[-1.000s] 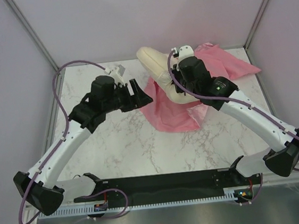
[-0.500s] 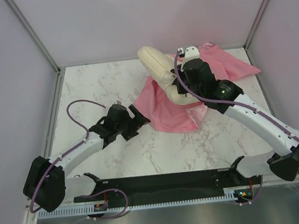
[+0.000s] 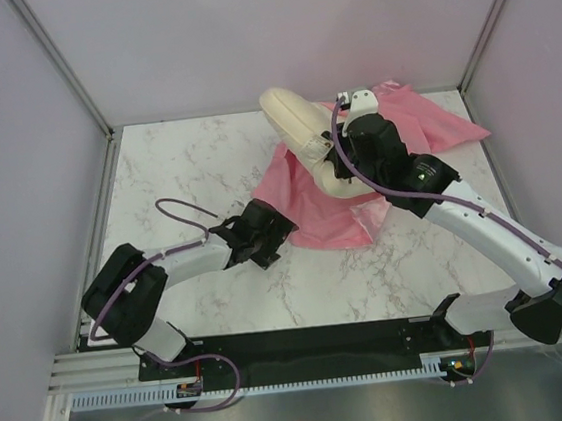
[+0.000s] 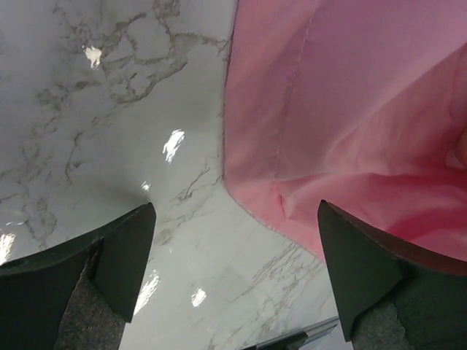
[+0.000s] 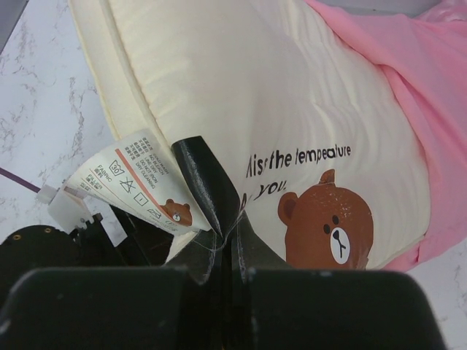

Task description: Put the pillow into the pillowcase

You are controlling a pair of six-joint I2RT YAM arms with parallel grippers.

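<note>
Cream quilted bear-faced pillow (image 5: 241, 87) sits mostly outside the shiny pink pillowcase (image 4: 350, 95) (insertion seemingly barely begun); right hand (image 5: 228, 224) pinches the pillow, left hand (image 4: 235, 240) gapes wide, empty.

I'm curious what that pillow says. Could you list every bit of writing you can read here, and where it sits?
"Miss the tempeature": dark print on the pillow; the first word is unsure.
"you.": the line below it, its start hidden behind the fingers.
"30": in a wash symbol on the care label; the label's small print is too small to read.
</note>
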